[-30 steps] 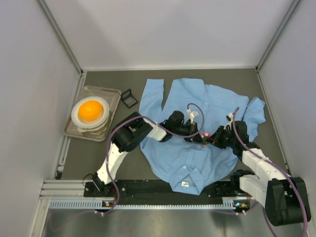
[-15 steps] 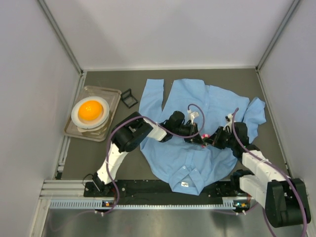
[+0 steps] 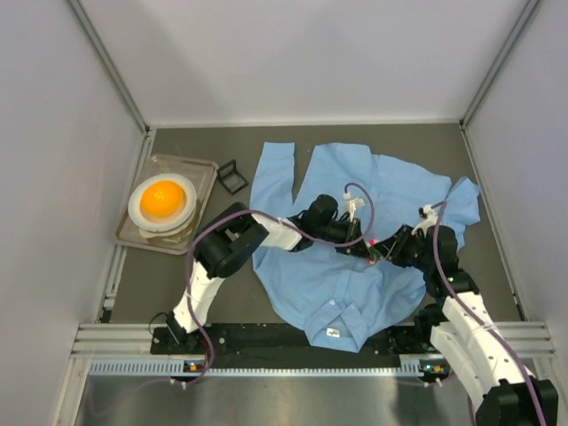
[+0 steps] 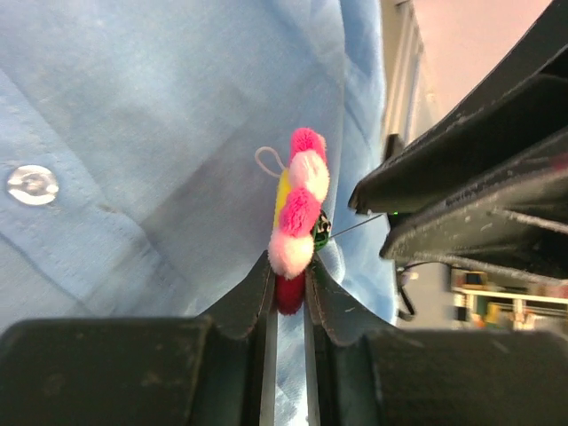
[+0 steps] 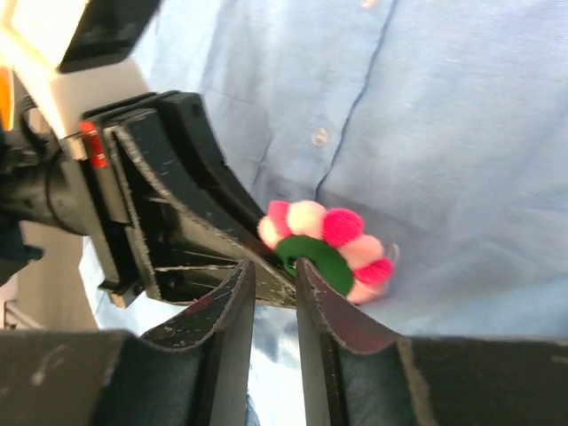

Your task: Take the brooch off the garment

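Collar end of the garment [image 3: 333, 324] sits nearest the arm bases, and the shirt is spread out on the worktop [image 3: 151, 284]. Both arms meet over the middle of the shirt. Left claw [image 4: 287, 266] pinches the brooch [image 4: 297, 213] by its lower edge: one dark pink pom-pom is squeezed between the fingertips, and the rest of the flower stands edge-on above them, against the cloth. Right claw [image 5: 275, 271] faces it tip to tip, fingers a narrow slit apart with nothing clamped in the slit. Its right fingertip is at the brooch's green backing; touching or just shy, can't tell. A shirt button [image 4: 33, 184] lies left of the pin in the left wrist view. Farther off, left of the shirt: a tray [image 3: 206, 169] holding a white bowl [image 3: 132, 206] with something orange in it, and a small black frame [image 3: 232, 176] beside the tray.
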{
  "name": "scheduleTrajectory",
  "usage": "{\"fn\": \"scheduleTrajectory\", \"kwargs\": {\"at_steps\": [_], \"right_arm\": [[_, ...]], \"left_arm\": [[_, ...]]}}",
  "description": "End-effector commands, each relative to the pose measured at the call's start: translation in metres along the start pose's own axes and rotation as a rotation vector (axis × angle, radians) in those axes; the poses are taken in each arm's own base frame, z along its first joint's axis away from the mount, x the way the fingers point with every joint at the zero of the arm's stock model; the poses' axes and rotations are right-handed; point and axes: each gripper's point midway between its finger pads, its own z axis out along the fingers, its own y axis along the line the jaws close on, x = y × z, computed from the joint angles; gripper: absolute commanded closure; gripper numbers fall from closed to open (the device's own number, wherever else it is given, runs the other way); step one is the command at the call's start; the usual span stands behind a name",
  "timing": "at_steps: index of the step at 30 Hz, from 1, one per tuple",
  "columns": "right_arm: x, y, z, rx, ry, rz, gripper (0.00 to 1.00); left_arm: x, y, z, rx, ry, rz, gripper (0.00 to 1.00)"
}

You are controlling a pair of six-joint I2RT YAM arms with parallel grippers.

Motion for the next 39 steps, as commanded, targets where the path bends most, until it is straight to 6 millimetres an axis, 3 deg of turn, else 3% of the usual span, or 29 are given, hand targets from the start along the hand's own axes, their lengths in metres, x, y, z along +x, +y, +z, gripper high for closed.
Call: {"fn": "scheduleTrajectory", "kwargs": {"at_steps": [1,10,16,18,23,30,39], "right_arm": [[-0.021,-0.01,-0.011,0.137,-0.064,0.039,0.73],[-0.039,-0.007,-0.025,0.173,-0.171,0.124,0.7],[-0.048,0.002,-0.037,0.163,-0.202,0.102,0.69],[-0.047,0.002,-0.038,0.167,-0.197,0.088,0.69],[-0.041,0.002,-0.035,0.155,-0.162,0.08,0.68],[-0.037,0.004,-0.035,0.144,-0.139,0.068,0.67],[-0.023,-0.006,-0.026,0.168,-0.06,0.05,0.67]], "left_arm": [[-0.026,-0.016,-0.01,-0.075,-0.054,0.208,1.0],[-0.045,0.022,-0.028,-0.399,-0.052,0.647,1.0],[-0.053,0.029,-0.031,-0.494,-0.036,0.838,1.0],[-0.056,0.026,-0.03,-0.487,-0.046,0.848,1.0],[-0.04,0.001,-0.016,-0.339,-0.039,0.729,1.0],[-0.058,0.007,-0.026,-0.441,-0.106,0.753,1.0],[-0.056,-0.001,-0.023,-0.409,-0.106,0.711,1.0]]}}
